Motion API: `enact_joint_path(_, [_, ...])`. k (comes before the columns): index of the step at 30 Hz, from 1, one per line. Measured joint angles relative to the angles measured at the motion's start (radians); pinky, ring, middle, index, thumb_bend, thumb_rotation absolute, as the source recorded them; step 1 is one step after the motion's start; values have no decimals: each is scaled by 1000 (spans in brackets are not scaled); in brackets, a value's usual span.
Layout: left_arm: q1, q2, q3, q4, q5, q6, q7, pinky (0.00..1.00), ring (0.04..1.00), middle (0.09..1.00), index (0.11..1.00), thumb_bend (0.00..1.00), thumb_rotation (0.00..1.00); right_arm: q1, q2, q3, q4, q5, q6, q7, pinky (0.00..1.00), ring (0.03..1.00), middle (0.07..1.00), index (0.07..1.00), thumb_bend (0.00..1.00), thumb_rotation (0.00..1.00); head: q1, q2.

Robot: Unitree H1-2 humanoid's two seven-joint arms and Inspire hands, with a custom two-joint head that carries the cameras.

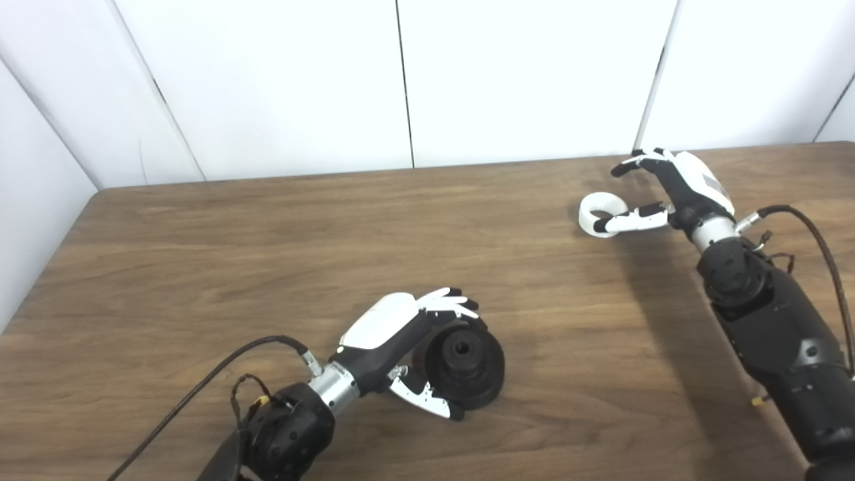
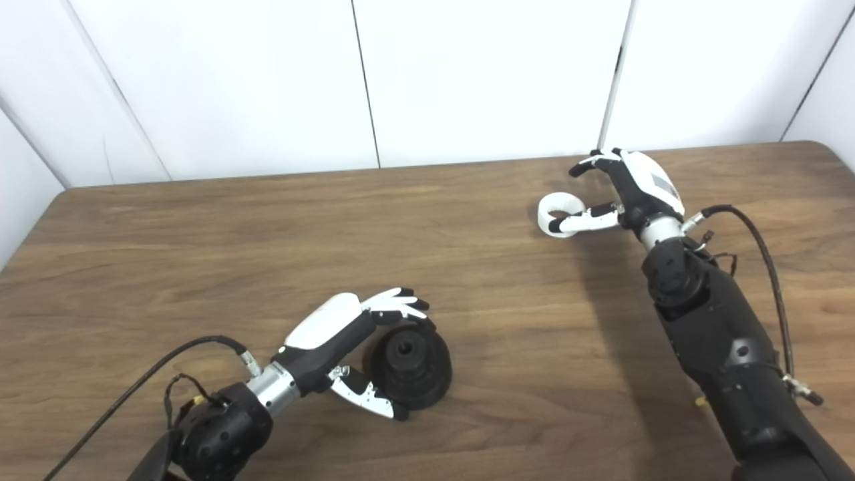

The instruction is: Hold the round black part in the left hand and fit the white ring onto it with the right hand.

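Left hand [image 1: 401,337] clasping black part [image 1: 464,364]; open right hand [image 1: 674,187] beside white ring [image 1: 596,212].

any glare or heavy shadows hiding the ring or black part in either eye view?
Left eye view: white ring is bright but outlined; right arm throws a soft shadow on the table. Right eye view: round black part is dark, central hole visible; walls near blown out.

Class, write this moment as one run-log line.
left hand: around black part on table | right hand: open, thumb at white ring | ring: unfitted
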State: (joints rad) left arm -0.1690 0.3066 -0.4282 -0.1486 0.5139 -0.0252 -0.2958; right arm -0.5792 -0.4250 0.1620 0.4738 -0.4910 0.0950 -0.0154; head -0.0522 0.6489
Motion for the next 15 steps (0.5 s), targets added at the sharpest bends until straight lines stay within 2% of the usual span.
enact_joint_path(15, [2,-2,3,2,-1,-2,0,867,957,881,493,523,75,-27,3,31,88,-4,-20,0,991,984,912,732,973,328,2,-3])
